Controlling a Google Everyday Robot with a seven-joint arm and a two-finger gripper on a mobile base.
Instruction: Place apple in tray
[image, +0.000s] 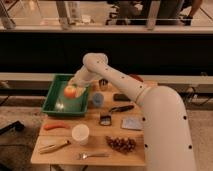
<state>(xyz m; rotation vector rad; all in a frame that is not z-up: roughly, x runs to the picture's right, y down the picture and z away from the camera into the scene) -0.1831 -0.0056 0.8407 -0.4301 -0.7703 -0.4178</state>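
The apple (69, 91), small, round, orange-yellow with a red blush, is over the inside of the green tray (56, 103) at the table's left back. My gripper (78, 91) is at the end of the white arm, right against the apple's right side inside the tray. Whether the apple rests on the tray floor or hangs just above it does not show.
On the wooden table: an orange carrot (55, 126), a white cup (80, 134), a banana (54, 146), a fork (93, 155), grapes (121, 144), a blue cup (97, 99), dark small items (121, 108) and a grey packet (131, 123). A railing runs behind.
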